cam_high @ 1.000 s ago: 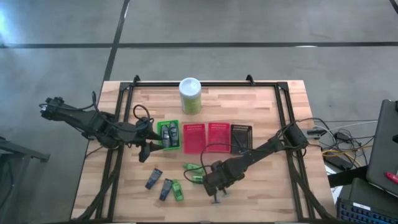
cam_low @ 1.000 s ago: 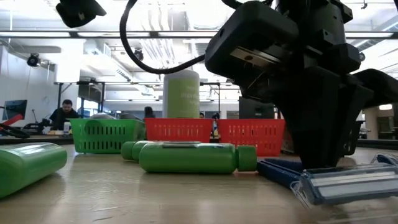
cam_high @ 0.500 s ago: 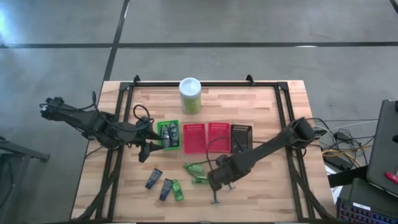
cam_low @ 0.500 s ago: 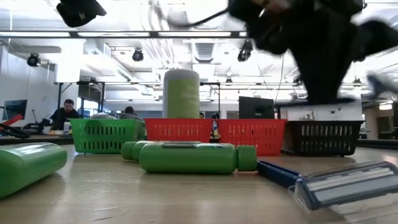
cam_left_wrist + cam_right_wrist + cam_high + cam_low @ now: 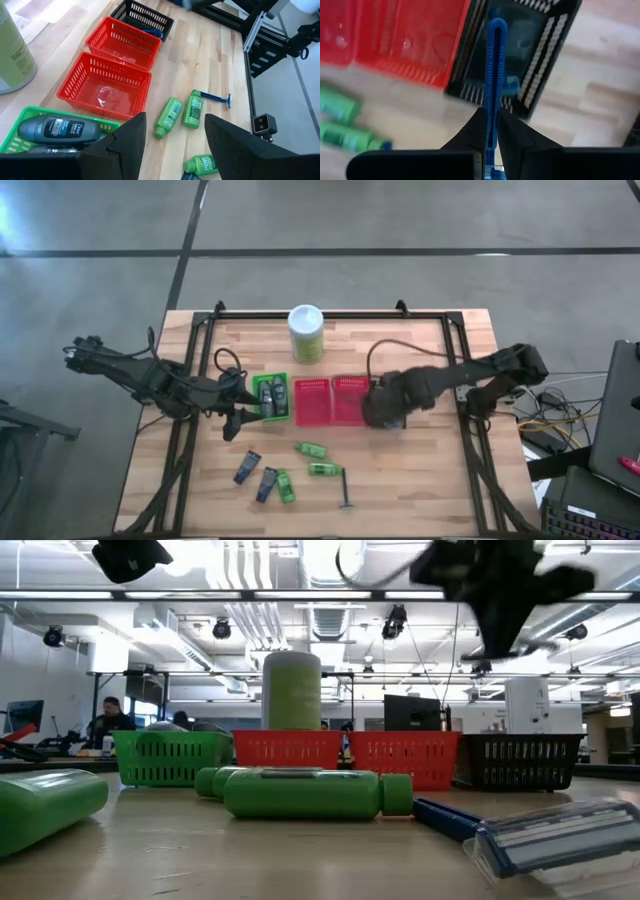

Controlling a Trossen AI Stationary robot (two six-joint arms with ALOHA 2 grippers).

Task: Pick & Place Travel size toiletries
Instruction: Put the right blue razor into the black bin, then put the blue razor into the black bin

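Nearest the low camera, a blue-handled razor point(image 5: 545, 840) lies on the table point(image 5: 420, 490), its head cut off at the frame's edge; a green mini bottle point(image 5: 310, 793) lies just behind it, and another green bottle point(image 5: 45, 805) is partly out of frame. From above, that razor point(image 5: 346, 489) shows only as a thin dark stick near two green bottles point(image 5: 317, 460), with two dark grey tubes point(image 5: 257, 475) and one more green bottle point(image 5: 286, 486) farther toward the left arm's side.

Beyond them runs the basket row. The left gripper point(image 5: 240, 408) hangs at the green basket point(image 5: 271, 399), its fingers parted and holding nothing; two dark grey bottles lie inside that basket. Two red baskets point(image 5: 331, 400) follow. The right gripper point(image 5: 383, 408) is blurred above the black basket point(image 5: 520, 760), covering most of it from above. Its fingers are clamped on a second blue razor point(image 5: 494, 95), held handle-forward over the black basket; what lies in that basket is hard to make out.

Farthest back stands a tall green canister point(image 5: 306, 333).
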